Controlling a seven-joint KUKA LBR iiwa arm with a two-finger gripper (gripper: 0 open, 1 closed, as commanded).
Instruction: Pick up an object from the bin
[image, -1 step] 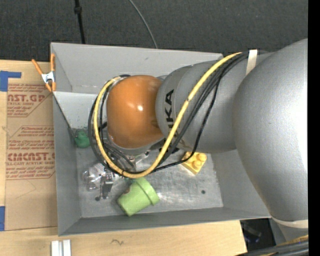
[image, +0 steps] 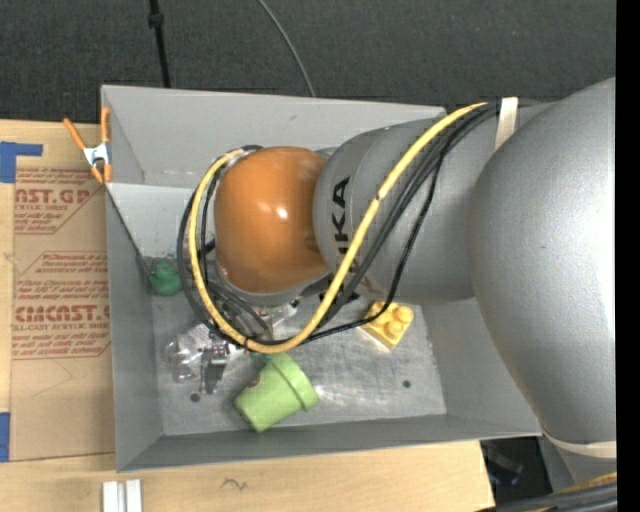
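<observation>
Reach step, I judge: my gripper (image: 212, 365) low near bin (image: 135, 380) left wall, beside clear piece (image: 183, 355) | grip: cannot tell | next: secure piece, lift.

I see a light green plastic cylinder (image: 275, 393) lying on its side by the near wall of the grey bin (image: 135, 400), a clear crinkled piece (image: 185, 352) just left of it, and a yellow studded brick (image: 390, 325) further right.
</observation>
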